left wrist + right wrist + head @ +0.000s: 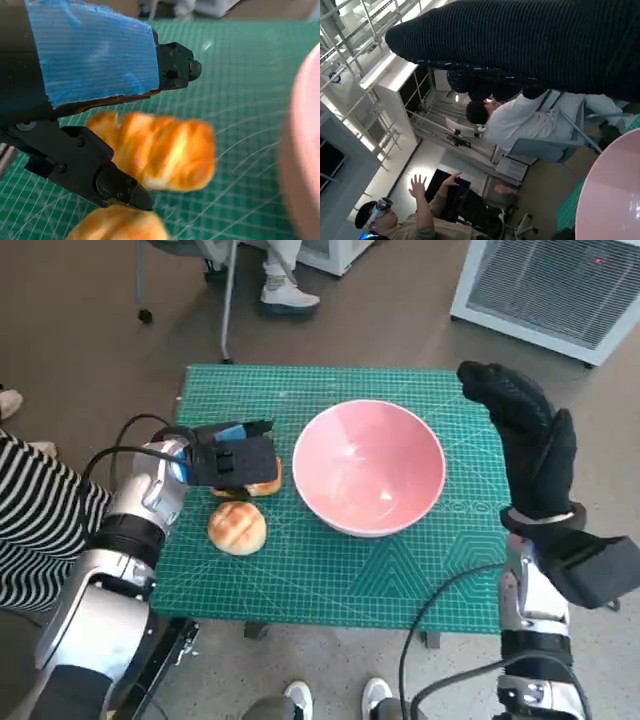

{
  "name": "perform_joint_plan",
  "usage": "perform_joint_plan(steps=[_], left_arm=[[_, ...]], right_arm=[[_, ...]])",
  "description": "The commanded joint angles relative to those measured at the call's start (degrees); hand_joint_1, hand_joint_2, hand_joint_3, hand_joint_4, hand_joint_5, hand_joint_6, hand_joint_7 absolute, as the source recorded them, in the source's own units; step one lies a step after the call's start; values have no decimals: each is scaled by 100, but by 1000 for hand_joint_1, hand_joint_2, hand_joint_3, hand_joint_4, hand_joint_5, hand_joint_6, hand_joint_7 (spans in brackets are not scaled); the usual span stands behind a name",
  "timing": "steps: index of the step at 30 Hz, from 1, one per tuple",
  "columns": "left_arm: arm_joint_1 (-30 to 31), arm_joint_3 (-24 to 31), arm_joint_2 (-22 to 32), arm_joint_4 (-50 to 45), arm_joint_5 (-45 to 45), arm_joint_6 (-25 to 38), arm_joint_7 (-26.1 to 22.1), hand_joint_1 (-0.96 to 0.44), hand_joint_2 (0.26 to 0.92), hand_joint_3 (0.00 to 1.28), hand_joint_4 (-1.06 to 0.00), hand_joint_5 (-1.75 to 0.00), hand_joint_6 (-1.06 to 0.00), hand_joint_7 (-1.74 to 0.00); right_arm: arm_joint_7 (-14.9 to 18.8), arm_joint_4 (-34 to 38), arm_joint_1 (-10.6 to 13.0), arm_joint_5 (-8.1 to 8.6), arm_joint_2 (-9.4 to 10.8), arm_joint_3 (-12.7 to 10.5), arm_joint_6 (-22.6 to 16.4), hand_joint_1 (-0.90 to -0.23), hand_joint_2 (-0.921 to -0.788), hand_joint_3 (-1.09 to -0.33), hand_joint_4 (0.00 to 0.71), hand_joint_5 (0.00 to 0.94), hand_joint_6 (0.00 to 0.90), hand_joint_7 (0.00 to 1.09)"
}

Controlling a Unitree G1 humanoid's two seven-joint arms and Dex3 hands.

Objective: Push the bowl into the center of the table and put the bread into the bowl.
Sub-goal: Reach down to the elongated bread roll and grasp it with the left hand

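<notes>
Near the table's [300,585] middle sits the empty bowl [368,466], apparently pushed already. Left hand [228,458] straddles one bread roll [162,150], grip unclear; right hand [525,435] hangs open.

The robot has two pale forearms with a silver-grey, shiny shell. Near each wrist there is a black band. The left hand [228,458] is black, made of hard angular parts, and blue tape [90,55] with a fine ribbed texture covers its back. Its black fingers [87,172] show small round screws and pivot points. A black cable [120,445] makes a loop beside the left forearm. The right hand [525,435] wears a black knitted glove with a thin pale edge at the cuff. A black boxy part [590,570] sits at the right wrist, and another black cable [440,610] curves along the right forearm.
</notes>
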Motion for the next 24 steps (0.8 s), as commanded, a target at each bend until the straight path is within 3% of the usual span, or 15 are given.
perform_joint_plan(steps=[1, 18, 22, 23, 24], left_arm=[[-134, -114, -111, 256, 136, 116, 249, -292, 763, 24, -65, -6, -170, -31], [29, -272, -326, 470, 297, 300, 797, -166, 807, 18, -179, -27, -326, -61], [70, -323, -355, 480, 366, 291, 947, -111, 817, 12, -328, -46, -423, -66], [81, -342, -358, 485, 387, 283, 990, -91, 821, 8, -443, -229, -479, -56], [95, -376, -355, 489, 422, 263, 1054, -84, 823, 7, -467, -327, -500, -50]], right_arm=[[10, -14, 163, 10, -37, -16, 103, -769, -921, -708, 194, 1, 55, 533], [-9, -34, 187, 12, -52, -36, 126, -748, -921, -709, 197, 2, 54, 535], [-14, -22, 183, 9, -54, -42, 125, -747, -921, -709, 198, 2, 54, 535], [-16, -21, 182, 9, -53, -43, 127, -747, -921, -709, 198, 2, 53, 536], [-17, -24, 184, 8, -51, -42, 127, -747, -921, -709, 198, 2, 53, 536]])
